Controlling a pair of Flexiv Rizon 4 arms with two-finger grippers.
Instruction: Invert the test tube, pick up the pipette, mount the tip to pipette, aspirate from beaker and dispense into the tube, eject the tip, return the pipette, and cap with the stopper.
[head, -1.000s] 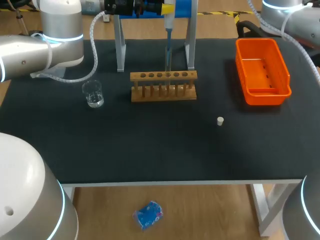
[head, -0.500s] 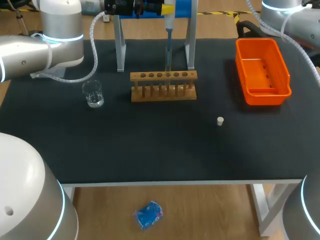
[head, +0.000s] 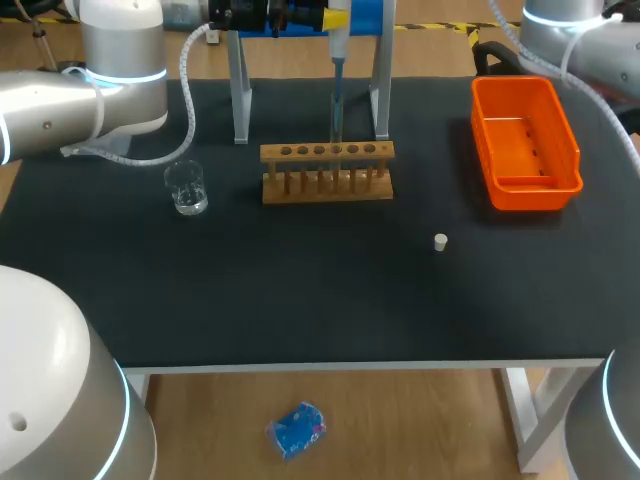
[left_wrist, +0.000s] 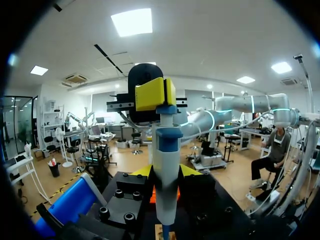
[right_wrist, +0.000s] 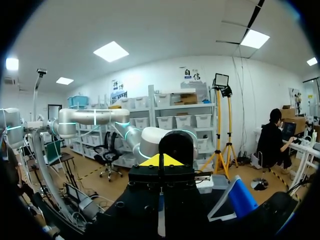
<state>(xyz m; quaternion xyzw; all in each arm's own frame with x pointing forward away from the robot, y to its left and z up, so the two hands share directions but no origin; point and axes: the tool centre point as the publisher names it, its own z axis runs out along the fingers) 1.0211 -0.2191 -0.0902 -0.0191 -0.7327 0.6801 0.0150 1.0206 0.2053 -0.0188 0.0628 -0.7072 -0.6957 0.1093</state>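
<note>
My left gripper (head: 335, 17) is shut on the white and blue pipette (head: 337, 90) at the back middle. The pipette hangs upright, and its thin tip reaches down to a hole of the wooden tube rack (head: 327, 172). The tube there is hard to make out. In the left wrist view the pipette (left_wrist: 165, 165) stands between my left gripper's (left_wrist: 166, 172) fingers. My right gripper (left_wrist: 155, 93), tips together, sits at the pipette's upper end. In its own view, my right gripper (right_wrist: 160, 161) is shut and holds nothing. The glass beaker (head: 186, 188) stands left of the rack. The small white stopper (head: 440, 241) lies right of centre.
An orange tray (head: 525, 145) stands at the back right. The pipette stand's grey legs (head: 240, 90) rise just behind the rack, on either side of the pipette.
</note>
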